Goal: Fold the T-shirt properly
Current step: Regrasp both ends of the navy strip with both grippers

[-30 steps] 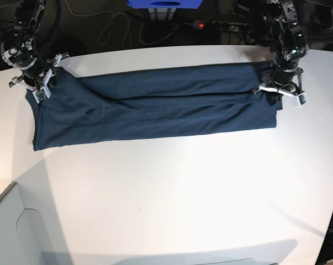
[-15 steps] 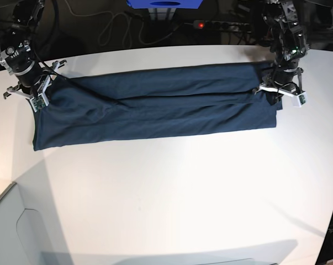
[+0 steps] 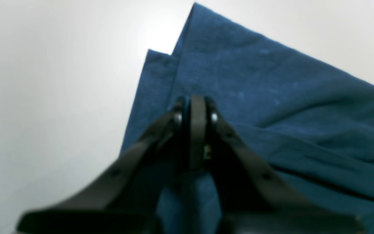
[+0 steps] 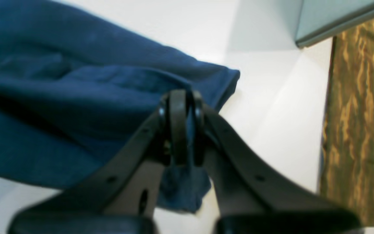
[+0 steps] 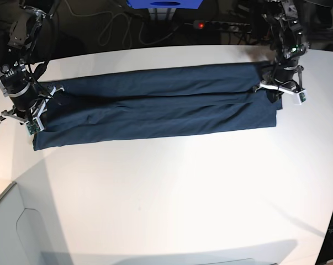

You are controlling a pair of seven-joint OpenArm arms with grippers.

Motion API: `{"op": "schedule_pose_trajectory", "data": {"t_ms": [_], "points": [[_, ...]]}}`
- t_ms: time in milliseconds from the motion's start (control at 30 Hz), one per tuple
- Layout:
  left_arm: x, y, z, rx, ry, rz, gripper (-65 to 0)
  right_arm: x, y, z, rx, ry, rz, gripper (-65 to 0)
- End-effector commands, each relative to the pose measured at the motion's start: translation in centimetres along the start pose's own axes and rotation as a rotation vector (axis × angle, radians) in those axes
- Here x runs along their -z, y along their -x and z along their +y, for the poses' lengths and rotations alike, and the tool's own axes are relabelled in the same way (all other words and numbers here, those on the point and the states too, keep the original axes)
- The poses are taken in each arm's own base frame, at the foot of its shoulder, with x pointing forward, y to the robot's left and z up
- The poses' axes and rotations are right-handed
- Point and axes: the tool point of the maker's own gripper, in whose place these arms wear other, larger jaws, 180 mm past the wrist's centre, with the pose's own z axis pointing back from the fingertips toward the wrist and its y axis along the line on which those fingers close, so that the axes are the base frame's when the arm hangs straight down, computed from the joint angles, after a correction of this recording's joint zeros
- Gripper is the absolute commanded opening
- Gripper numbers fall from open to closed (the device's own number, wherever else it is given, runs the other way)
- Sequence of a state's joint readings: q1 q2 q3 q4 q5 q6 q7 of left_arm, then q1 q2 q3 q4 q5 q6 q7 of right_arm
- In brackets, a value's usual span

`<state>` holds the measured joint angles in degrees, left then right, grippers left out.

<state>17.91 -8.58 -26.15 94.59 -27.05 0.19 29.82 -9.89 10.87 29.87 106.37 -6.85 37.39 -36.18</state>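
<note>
The dark navy T-shirt (image 5: pixel 155 107) lies as a long folded band across the far part of the white table (image 5: pixel 172 193). My left gripper (image 5: pixel 278 95) is at the band's right end, shut on a fold of the T-shirt (image 3: pixel 245 84), as the left wrist view shows (image 3: pixel 195 107). My right gripper (image 5: pixel 35 117) is at the band's left end, shut on the cloth edge (image 4: pixel 180 185), with its closed tips seen in the right wrist view (image 4: pixel 180 100). A narrow strip of shirt lies folded over the wider lower layer.
A grey bin corner (image 5: pixel 11 232) sits at the table's front left and shows in the right wrist view (image 4: pixel 336 19). Cables and a power strip (image 5: pixel 216 25) lie behind the table. A blue box (image 5: pixel 165 4) stands at the back. Wood-grain floor (image 4: pixel 359 130) shows past the table edge.
My right gripper has moved toward the front of the table, pulling the upper layer at the shirt's left end with it. My left gripper has stayed in place.
</note>
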Motion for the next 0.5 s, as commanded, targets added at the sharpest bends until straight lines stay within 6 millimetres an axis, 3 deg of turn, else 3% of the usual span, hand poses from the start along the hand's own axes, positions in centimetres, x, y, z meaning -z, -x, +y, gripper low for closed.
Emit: {"op": "schedule_pose_trajectory", "data": {"t_ms": [0, 367, 467], "points": [[-0.2, -1.3, -0.2, 0.009, 0.009, -0.04, -65.0, 0.2, -0.6, -0.4, -0.007, -0.001, -0.024, -64.9], [-0.2, -1.1, -0.1, 0.003, 0.006, -0.032, -65.0, 4.3, 0.6, -2.0, 0.091, -0.037, 0.024, -64.9], [-0.2, -1.2, -0.1, 0.002, 0.005, -0.033, -65.0, 5.2, 1.8, -1.0, 0.078, -0.084, 0.065, -63.5]]}}
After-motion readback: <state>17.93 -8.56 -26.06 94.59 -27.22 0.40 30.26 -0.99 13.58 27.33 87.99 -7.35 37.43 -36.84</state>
